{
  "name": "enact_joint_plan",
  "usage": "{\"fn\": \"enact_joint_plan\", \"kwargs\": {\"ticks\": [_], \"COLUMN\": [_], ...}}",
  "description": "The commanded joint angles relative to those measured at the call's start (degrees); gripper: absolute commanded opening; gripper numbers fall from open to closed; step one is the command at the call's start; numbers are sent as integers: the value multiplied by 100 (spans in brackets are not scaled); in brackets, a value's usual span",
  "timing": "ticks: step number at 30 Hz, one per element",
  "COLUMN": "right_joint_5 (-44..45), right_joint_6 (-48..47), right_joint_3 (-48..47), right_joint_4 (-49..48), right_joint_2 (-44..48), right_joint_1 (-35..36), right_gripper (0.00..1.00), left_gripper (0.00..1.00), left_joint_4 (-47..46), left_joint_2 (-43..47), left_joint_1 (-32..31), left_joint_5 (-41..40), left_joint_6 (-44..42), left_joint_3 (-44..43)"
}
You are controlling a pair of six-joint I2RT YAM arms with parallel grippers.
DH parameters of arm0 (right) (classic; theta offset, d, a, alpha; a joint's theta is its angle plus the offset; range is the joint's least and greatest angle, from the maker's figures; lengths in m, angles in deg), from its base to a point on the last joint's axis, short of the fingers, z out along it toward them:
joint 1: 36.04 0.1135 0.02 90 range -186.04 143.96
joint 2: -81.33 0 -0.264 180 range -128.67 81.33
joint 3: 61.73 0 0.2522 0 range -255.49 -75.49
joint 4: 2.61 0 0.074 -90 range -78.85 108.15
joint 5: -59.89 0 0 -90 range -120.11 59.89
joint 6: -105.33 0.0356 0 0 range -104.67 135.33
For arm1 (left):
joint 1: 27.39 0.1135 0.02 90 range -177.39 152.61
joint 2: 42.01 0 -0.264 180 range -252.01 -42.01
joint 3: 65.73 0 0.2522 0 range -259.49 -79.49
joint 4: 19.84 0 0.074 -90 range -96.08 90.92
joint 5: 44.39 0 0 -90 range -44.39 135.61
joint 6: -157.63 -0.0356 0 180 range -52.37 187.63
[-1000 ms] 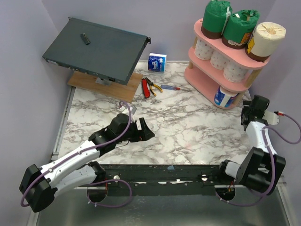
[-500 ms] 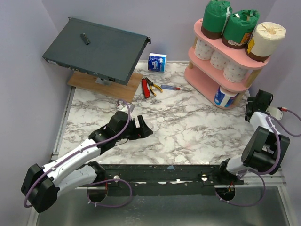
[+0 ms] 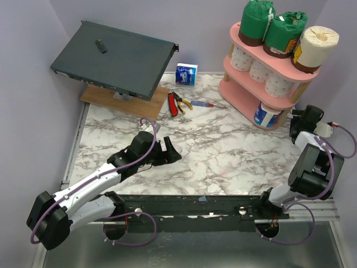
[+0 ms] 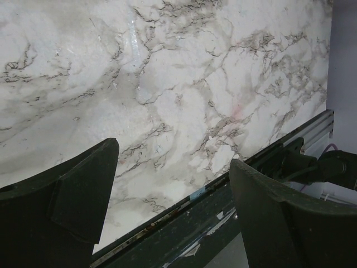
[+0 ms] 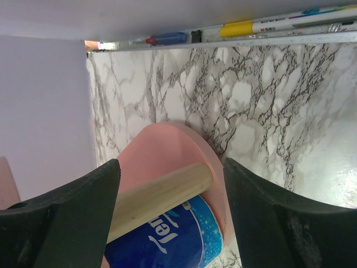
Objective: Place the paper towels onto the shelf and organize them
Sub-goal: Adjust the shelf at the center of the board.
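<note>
Lettering on blue roll (image 5: pixel 162 245) cut off; left tool (image 4: pixel 173 156), right tool (image 5: pixel 170 163) wide, empty.

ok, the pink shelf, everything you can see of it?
Pink three-tier shelf, oval boards on light wooden posts, upright on the marble table at the far right corner. Top holds two green rolls and a cream roll; middle, three white rolls; bottom, a blue-and-white roll. The right gripper, open, sits at its near end; contact unclear.

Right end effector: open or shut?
Open: on the right end effector the fingers stand wide apart, gripping nothing; shelf post and blue-and-white roll lie beyond.
</note>
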Motion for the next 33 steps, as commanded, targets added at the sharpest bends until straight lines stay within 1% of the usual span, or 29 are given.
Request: {"fn": "enact_joint_plan", "kwargs": {"ticks": [1, 7, 11, 14, 15, 24, 30, 33], "right_joint_5": [-320, -732, -1083, -1164, -1331, -1583, -1855, -1972], "right_joint_6": [-187, -276, -603, -677, -690, -808, -859, -903], "right_joint_3": [44, 129, 100, 182, 210, 458, 734, 682], "right_joint_4": [-300, -535, -640, -761, -786, -830, -1249, -1202], "right_joint_2": [-192, -230, -158, -73, -44, 60, 99, 73], "right_joint_1": [-33, 19, 87, 117, 132, 401, 465, 528], "right_gripper": [77, 77, 78, 78, 78, 77, 76, 75], "left_gripper": [84, 84, 84, 84, 84, 84, 84, 84], "left_joint_4": [-149, -197, -264, -297, -311, -328, -314, -321], "left_joint_2": [-19, -19, -67, -90, -89, -14, 67, 93], "left_joint_1": [33, 50, 75, 86, 85, 100, 97, 96], "left_joint_5": [131, 155, 228, 286, 302, 331, 353, 359], "left_joint_6": [-31, -38, -45, -34, -25, 26, 26, 29], "left_joint_3": [91, 121, 127, 154, 160, 248, 295, 303]}}
